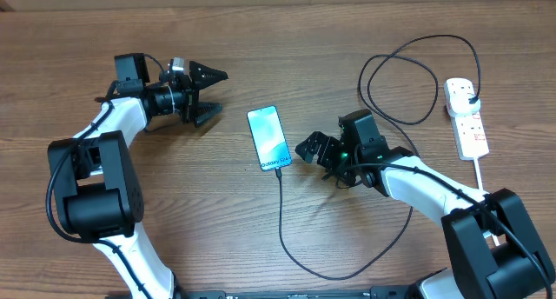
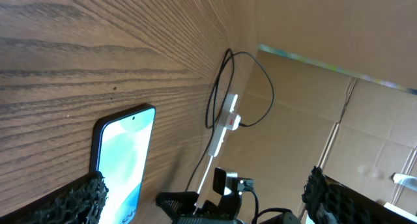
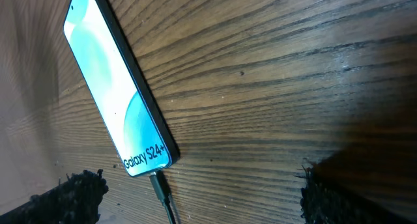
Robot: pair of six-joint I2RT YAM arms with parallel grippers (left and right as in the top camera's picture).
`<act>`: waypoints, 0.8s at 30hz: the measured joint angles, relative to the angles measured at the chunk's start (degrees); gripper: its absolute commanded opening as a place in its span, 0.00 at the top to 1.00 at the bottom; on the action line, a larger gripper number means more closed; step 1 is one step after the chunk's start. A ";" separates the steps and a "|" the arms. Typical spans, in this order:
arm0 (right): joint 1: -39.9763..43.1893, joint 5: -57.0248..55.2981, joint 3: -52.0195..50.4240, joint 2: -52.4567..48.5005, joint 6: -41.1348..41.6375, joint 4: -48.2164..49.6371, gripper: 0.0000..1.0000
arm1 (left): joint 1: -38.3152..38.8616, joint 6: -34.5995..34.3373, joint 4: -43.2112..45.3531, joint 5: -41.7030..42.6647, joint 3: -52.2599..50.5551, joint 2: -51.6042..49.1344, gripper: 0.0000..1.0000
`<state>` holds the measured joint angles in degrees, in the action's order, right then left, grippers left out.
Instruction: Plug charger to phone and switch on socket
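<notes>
— Now, where's the phone?
— Flat and screen up in the middle of the surface. The charger has its tip in the phone's lower end, and its cable loops away to the socket at the right, plug seated there.
— And the arms?
— The left pincer is spread wide, well left of the phone. The right pincer is apart too, just beside it, holding nothing.

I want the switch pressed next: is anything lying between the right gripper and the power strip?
Only the charger cable: its loop lies flat between the right gripper and the power strip. Nothing upright is visible there.
</notes>
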<state>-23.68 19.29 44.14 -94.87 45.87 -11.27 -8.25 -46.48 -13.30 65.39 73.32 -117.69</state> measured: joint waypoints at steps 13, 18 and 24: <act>0.02 -0.02 0.00 0.00 -0.02 0.00 0.00 | 0.00 0.17 0.00 -7.63 0.00 0.00 0.00; 0.00 -0.02 0.00 0.00 -0.04 0.02 0.00 | 0.02 0.17 0.00 -15.85 0.00 0.00 0.00; 0.02 -0.02 0.00 0.00 0.00 0.02 0.00 | 0.00 0.15 0.11 -33.88 0.00 0.00 0.00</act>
<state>-23.66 19.27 44.14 -94.87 45.87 -11.25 -8.25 -46.33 -13.19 31.51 73.32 -117.69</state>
